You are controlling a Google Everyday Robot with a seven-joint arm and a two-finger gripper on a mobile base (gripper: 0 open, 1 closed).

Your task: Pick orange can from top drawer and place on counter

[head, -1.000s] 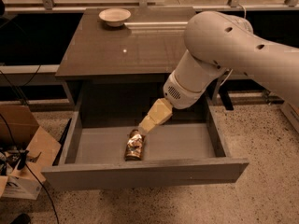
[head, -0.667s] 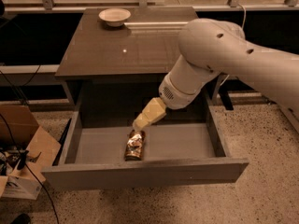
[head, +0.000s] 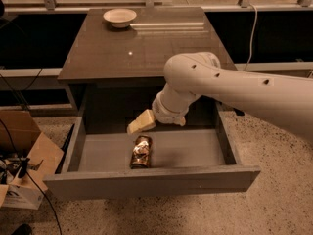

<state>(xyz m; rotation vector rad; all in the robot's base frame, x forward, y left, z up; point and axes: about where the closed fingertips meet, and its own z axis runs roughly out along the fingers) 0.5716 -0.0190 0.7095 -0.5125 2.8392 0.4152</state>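
The orange can lies on its side on the grey floor of the open top drawer, near the front panel, left of centre. My gripper hangs over the drawer at the end of the white arm, just above and behind the can, not touching it. Its tan fingers point down and to the left. The counter is the glossy dark top of the cabinet behind the drawer.
A white bowl stands at the counter's far left corner. An open cardboard box with cables sits on the floor left of the drawer. A white cable hangs at the back right.
The arm has swung left and back over the drawer, and the gripper has moved down. The can has not moved.
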